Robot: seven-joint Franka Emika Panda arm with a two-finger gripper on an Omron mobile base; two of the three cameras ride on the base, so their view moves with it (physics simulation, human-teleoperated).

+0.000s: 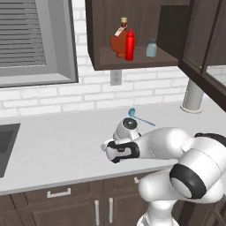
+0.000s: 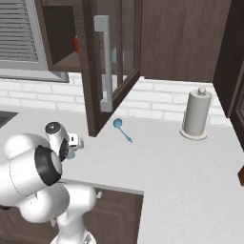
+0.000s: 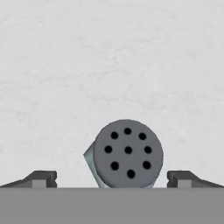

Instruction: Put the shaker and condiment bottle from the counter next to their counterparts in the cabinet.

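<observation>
Left base view: condiment bottle (image 1: 129, 44) stood in cabinet (image 1: 102, 26) beside syrup bottle (image 1: 119, 40), twin shaker (image 1: 152, 47) near | Right base view: tool (image 2: 72, 143) low over worktop (image 2: 190, 171) | Hand view: shaker (image 3: 126, 155) between spread fingertips (image 3: 41, 178), ungripped; likely light, rigid, smooth; grasp body below cap.

The shaker (image 3: 127, 154) stands on the counter (image 3: 109, 65) between the open claw's (image 3: 112, 179) fingertips (image 3: 41, 178).

In the hand view the shaker (image 3: 127, 154) is showing little more than its holed cap, its lower part being cut off by the bottom band. In the right base view the cabinet's door (image 2: 108, 62) is hiding most of the shelf, leaving a red sliver (image 2: 76, 44) too small to identify. In the left base view the arm is covering the end effector's fingertips.
</observation>
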